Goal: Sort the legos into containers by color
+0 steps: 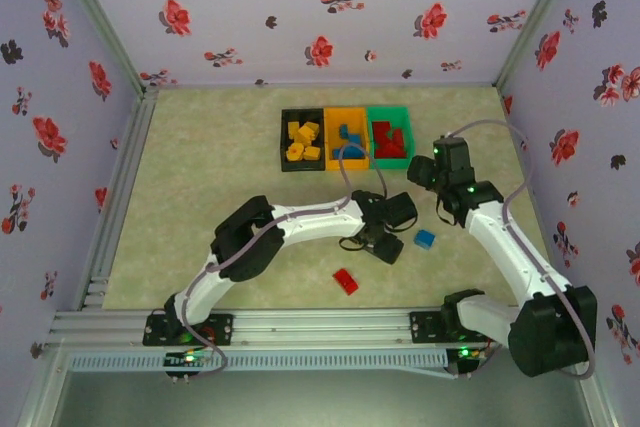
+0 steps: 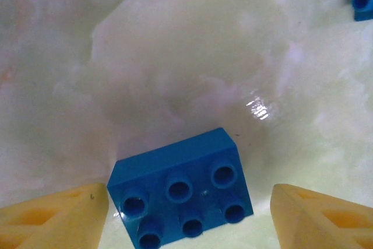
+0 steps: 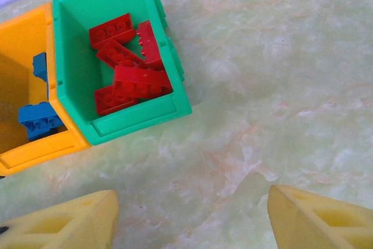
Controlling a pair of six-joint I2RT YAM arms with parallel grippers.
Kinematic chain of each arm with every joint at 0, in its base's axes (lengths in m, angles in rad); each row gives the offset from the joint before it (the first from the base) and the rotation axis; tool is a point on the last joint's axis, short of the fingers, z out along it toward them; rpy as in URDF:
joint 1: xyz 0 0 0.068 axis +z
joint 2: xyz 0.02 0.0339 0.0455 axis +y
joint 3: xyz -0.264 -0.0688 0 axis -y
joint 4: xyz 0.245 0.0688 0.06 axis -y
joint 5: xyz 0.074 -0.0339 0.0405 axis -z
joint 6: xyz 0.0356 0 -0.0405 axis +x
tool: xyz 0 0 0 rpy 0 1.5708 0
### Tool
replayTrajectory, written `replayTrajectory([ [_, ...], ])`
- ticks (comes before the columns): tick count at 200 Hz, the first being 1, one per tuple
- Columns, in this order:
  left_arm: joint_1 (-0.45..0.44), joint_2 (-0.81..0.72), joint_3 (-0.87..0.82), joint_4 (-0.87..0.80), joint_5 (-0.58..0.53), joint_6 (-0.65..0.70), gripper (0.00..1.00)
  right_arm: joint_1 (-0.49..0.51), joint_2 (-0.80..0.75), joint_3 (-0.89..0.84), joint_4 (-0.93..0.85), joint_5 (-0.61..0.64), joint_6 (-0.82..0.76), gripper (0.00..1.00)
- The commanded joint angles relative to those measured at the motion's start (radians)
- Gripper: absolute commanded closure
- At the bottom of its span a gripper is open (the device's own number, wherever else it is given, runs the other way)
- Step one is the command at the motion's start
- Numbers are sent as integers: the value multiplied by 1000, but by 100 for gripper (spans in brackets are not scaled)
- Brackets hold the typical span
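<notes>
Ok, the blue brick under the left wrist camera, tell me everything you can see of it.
The blue brick is a glossy plastic block with six hollow round studs, in two rows of three. It lies flat on the pale marbled table, studs up, turned at a slant between the open jaws of the left gripper. The finger on the picture's right stands clear of it. The other finger's tip is very near one corner, and I cannot tell whether they touch.

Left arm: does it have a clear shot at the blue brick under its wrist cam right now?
Probably yes. The blue brick lies studs-up on the table, straddled by the open left gripper. There is bare surface around the brick and nothing lies over it.
</notes>
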Motion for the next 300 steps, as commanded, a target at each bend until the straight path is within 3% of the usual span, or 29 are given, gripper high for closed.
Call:
replayTrajectory([
  [1, -1, 32, 47, -63, -24, 21, 28, -9, -25, -8, -28, 1, 3, 31],
  [124, 33, 32, 59, -104, -111, 80, 50, -15, -28, -1, -36, -9, 0, 31],
  [227, 206, -77, 131, -135, -232, 220, 52, -16, -35, -13, -50, -31, 3, 31],
  [300, 327, -13, 361, -153, -312, 323, 50, -10, -42, -44, -51, -93, 16, 33],
])
